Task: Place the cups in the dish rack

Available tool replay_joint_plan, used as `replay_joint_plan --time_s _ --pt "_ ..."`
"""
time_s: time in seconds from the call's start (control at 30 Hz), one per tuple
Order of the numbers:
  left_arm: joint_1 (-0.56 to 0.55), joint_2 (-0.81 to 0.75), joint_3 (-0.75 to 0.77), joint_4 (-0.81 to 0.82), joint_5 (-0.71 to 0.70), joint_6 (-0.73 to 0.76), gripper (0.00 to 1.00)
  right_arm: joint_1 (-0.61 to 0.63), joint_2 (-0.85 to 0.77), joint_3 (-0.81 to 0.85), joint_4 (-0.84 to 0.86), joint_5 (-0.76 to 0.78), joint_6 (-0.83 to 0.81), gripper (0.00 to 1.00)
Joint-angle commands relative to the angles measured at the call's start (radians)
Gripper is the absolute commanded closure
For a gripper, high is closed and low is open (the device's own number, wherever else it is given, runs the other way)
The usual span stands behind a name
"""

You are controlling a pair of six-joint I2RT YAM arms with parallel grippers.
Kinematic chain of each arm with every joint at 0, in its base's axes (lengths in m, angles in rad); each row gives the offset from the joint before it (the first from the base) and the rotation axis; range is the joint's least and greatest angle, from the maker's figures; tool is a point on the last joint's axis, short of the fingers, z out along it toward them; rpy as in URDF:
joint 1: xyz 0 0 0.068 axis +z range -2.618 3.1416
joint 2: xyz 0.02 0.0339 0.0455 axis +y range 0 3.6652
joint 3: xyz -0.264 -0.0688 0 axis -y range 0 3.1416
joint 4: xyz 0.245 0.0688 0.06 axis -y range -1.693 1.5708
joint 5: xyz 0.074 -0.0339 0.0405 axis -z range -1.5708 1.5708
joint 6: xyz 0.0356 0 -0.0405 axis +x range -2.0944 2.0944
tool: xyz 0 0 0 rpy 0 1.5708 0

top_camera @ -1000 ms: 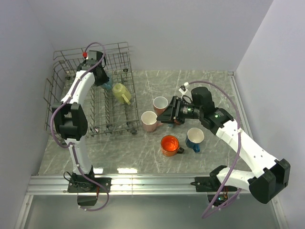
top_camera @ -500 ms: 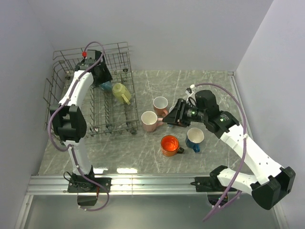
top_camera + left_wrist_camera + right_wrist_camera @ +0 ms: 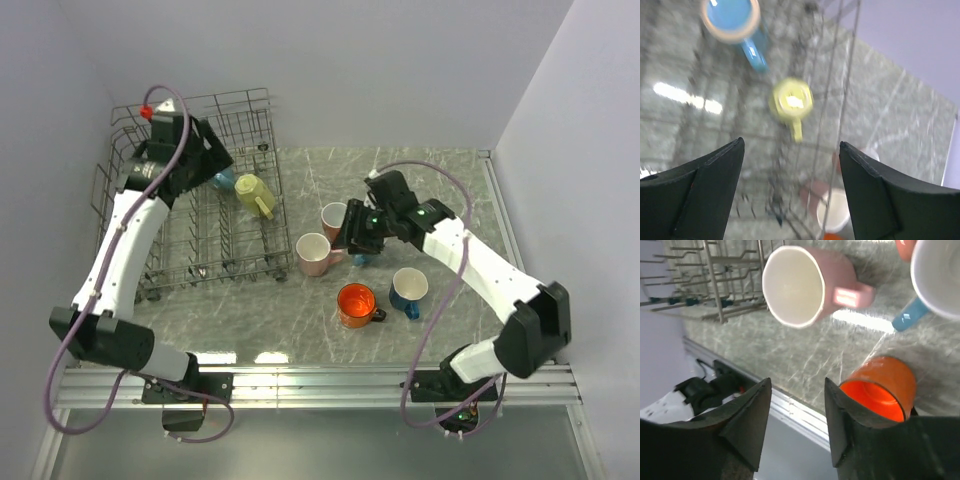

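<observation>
We see the dish rack (image 3: pixel 235 262) standing on the left part of the bench (image 3: pixel 440 180), close to the left wall. 2 cups are inside it: the pale yellow cup (image 3: pixel 252 192) and, just beside it toward the back, the light blue cup (image 3: pixel 224 180). The left pincer (image 3: pixel 218 165) hangs above this back part of the rack. In the left wrist view, which is blurred, its fingers (image 3: pixel 715 170) stand wide apart with nothing between them, and both cups lie below.

The other cups are on the bench, to the right of the rack. The pale pink cup (image 3: pixel 314 253) is just beside the rack's near right corner, and the salmon cup (image 3: pixel 337 218) is near it, farther back. The orange cup (image 3: pixel 357 303) and the dark blue cup (image 3: pixel 409 288) stand nearer to the arm bases, close to each other.

The right pincer (image 3: pixel 350 240) is above the pink and salmon cups. In its wrist view the 2 fingers (image 3: pixel 747 415) are spread and hold nothing. That view also shows a cup with a blue handle (image 3: pixel 939 275) near the salmon one; we cannot tell its print.
</observation>
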Motion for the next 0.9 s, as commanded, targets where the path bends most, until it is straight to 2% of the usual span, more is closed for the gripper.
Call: replay_joint_plan --time_s 0.0,0.2,0.47,0.6,0.87 --pt "-0.071 -0.060 -0.097 -0.029 -0.012 -0.047 0.18 0.045 0.073 0.105 -0.061 0.096 -0.051 0.43" --pt "-0.146 -0.176 -0.205 -0.061 -0.021 -0.096 0.19 0.096 0.206 0.227 -0.122 0.189 -0.071 0.39" --pt "-0.195 -0.272 -0.292 -0.087 -0.008 -0.134 0.22 0.104 0.381 0.438 -0.228 0.397 -0.210 0.39" --pt "-0.199 -0.292 -0.303 -0.107 -0.014 -0.136 0.23 0.102 0.445 0.468 -0.236 0.417 -0.276 0.42" --pt "-0.200 -0.311 -0.346 -0.097 -0.014 -0.146 0.25 0.104 0.478 0.452 -0.176 0.335 -0.311 0.43"
